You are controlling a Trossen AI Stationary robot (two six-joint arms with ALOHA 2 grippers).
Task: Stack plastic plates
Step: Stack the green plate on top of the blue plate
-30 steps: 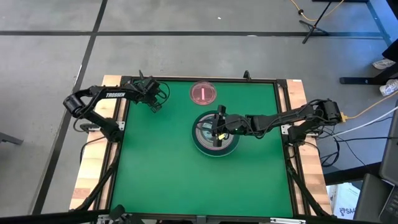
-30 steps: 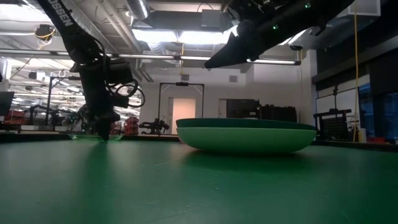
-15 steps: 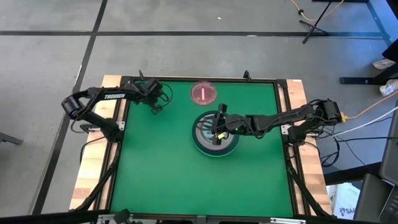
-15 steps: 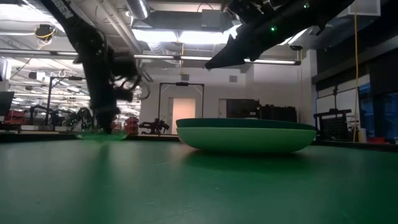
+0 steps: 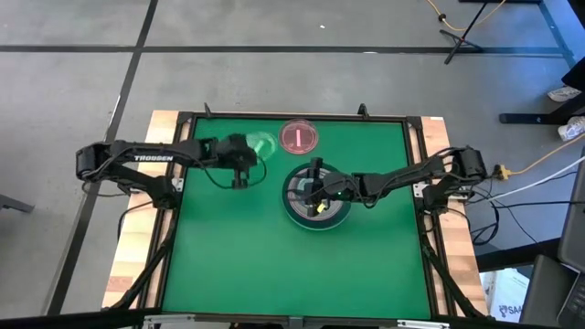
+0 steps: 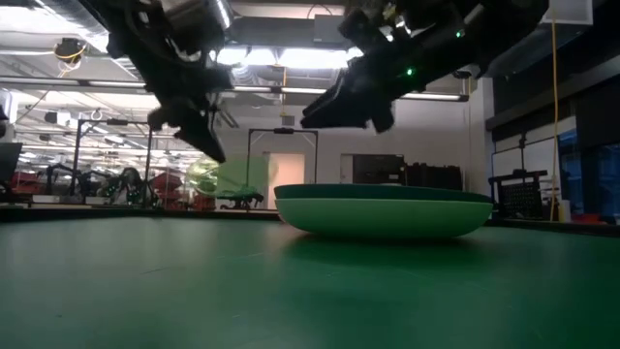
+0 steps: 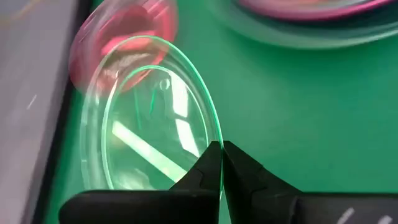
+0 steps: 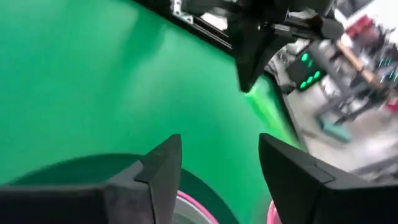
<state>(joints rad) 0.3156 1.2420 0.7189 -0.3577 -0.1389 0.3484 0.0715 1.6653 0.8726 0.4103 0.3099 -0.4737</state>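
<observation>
Pinching translucent green plate (image 7: 149, 124) rim, left fingers (image 7: 208, 165) closed, right fingers (image 8: 163, 163) apart

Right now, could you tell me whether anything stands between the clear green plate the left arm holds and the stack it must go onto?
Only the right end effector, open, hovers over the stack. The left end effector grips the clear green plate; the table between looks bare.

A robotics lab or workshop: a bare concrete floor (image 5: 274, 27) with taped lines, exposed ceiling pipes (image 6: 291, 89) and strip lights (image 6: 281, 56) overhead, more robot rigs (image 6: 87, 179) on benches beyond the green table (image 5: 238, 256), cables (image 5: 539, 164) trailing alongside.
</observation>
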